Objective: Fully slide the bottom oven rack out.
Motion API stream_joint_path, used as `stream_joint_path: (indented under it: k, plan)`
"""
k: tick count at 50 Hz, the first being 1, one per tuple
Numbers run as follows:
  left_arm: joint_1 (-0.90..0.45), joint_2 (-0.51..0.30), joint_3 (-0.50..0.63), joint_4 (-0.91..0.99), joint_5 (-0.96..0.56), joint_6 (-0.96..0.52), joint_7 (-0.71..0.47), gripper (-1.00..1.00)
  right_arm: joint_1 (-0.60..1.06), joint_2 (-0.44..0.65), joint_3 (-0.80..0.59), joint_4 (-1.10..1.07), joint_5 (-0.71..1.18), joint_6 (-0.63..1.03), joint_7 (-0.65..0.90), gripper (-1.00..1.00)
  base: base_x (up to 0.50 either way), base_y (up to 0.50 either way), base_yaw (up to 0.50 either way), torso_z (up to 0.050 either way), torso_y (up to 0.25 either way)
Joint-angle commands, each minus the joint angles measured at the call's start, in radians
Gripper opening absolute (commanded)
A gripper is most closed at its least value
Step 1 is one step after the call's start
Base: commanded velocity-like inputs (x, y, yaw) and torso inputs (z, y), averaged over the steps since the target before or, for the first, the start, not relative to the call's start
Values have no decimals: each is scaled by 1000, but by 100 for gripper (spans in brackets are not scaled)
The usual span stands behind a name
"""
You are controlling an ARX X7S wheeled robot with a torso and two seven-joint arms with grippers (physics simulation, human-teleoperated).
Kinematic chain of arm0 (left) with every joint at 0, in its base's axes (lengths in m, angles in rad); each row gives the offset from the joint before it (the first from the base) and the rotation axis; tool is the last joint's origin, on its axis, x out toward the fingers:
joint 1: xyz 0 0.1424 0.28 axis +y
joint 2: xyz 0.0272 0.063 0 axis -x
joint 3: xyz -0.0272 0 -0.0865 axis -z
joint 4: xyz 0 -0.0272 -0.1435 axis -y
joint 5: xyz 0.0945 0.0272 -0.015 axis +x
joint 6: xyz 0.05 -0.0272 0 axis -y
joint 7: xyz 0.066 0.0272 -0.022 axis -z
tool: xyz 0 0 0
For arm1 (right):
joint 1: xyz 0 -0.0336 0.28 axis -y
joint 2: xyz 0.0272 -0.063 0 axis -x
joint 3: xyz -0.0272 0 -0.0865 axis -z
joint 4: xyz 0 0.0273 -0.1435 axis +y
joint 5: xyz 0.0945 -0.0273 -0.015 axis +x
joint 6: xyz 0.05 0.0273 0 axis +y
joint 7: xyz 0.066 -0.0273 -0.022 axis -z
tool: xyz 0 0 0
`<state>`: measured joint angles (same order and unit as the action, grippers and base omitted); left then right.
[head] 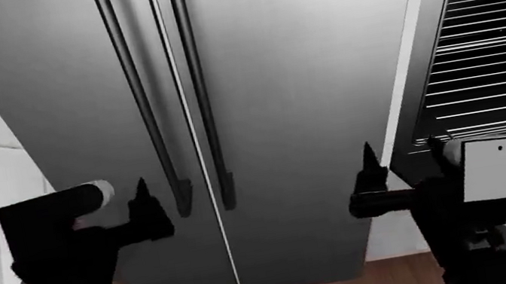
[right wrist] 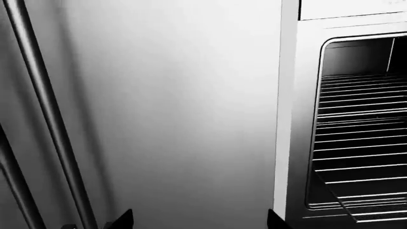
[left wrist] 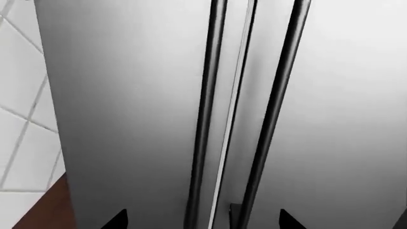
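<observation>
A: Where's everything sitting?

B: Both arms are up facing the fridge (head: 256,96), not the oven (head: 492,43). The oven's off to the right, cavity showing, with the bottom rack (head: 494,125) sticking partly out under a second rack (head: 496,42).

A: Grippers?

B: Left gripper (head: 145,205) hangs near the fridge handles (head: 176,101), right gripper (head: 399,164) near the fridge's right edge. Jaws spread apart on both, holding nothing. Neither touches the rack.
</observation>
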<state>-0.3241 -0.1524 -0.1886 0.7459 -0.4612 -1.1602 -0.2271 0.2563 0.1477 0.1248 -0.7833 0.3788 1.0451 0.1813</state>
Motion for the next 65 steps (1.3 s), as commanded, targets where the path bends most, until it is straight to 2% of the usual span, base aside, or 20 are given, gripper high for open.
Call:
stream_joint_path:
  k: [1,3,5,6,12,17,24,32,36,51,65]
  plan:
    - [-348,-214,-232,-36,-804,-376,-683,100,323,180,314,-165,754,523,534,100,0,0,0,50,0]
    - [-390,-287,-164,-87,-1104,-308,-963,100,390,274,275,-77,1054,478,834,100,0,0,0,50,0]
    - [-436,-352,-99,-120,-1404,-261,-1056,100,438,357,208,-37,1354,412,1016,100,0,0,0,50,0]
    - [-457,-376,-76,-129,-1466,-250,-1085,100,458,390,182,-26,1469,387,1058,100,0,0,0,50,0]
    - [-565,-487,11,-183,-1592,-185,-1166,100,612,550,14,32,1698,246,1237,100,0,0,0,50,0]
    - [-641,-563,74,-207,-1687,-134,-1215,100,747,630,-98,65,1811,179,1305,100,0,0,0,50,0]
    - [-706,-625,136,-207,-1779,-67,-1261,100,916,724,-204,87,1932,110,1351,100,0,0,0,50,0]
    - [-815,-729,239,-187,-1948,78,-1321,100,1111,805,-359,101,2056,35,1370,100,0,-16,0,50,0]
    - [-819,-747,246,-131,-2004,162,-1319,100,1173,831,-403,99,2076,6,1367,100,-5,-307,0,50,0]
    - [-915,-775,288,-223,-1969,150,-1247,100,1280,863,-533,109,2063,-15,1345,100,-84,-500,0,9,0]
    - [-945,-794,335,-228,-1977,156,-1234,100,1285,893,-556,99,2052,-24,1309,100,-67,-500,0,0,0]
